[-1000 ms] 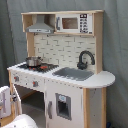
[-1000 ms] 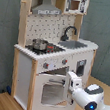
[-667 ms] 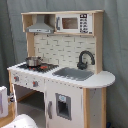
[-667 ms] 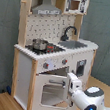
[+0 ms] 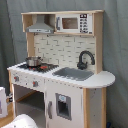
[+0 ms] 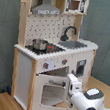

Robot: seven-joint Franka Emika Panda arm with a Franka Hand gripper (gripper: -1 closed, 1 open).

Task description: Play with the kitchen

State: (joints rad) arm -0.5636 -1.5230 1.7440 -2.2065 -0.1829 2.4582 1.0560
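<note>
The arm point(image 6: 87, 100) has drawn back from the kitchen point(image 6: 52, 45), at the oven door point(image 6: 53, 91)'s 3 o'clock edge, likely opening it; whether the jaws grip it, I cannot tell.

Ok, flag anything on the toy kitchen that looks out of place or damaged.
Nothing looks damaged or spilled on the kitchen. The small pot sits upright on the hob, and the faucet stands over the sink. In the second exterior view the arm is at the oven door, which is wide open.
</note>
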